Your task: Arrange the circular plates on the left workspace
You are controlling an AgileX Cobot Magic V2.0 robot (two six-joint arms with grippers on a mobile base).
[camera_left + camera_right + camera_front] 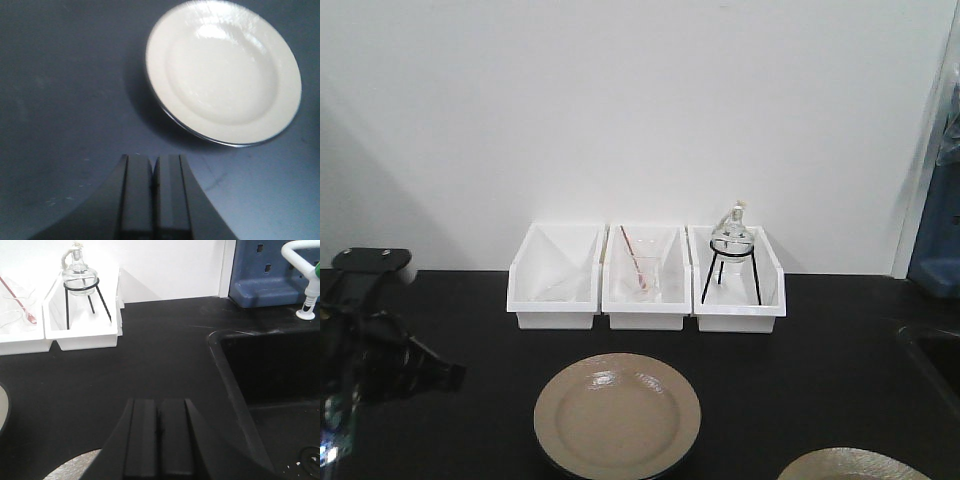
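One tan circular plate (617,415) lies flat on the black bench top (820,340), in front of the white bins. In the left wrist view this plate (225,75) sits up and to the right of my left gripper (153,165), which is shut, empty and apart from it. A second circular plate (853,466) shows only as an edge at the bottom right. My right gripper (159,407) is shut and empty above the bench, with that plate (75,467) just below and left of it.
Three white bins (645,278) stand in a row at the back; the right one holds a glass flask on a black tripod (80,277). A recessed black sink (270,375) lies to the right. My left arm (370,350) fills the left side.
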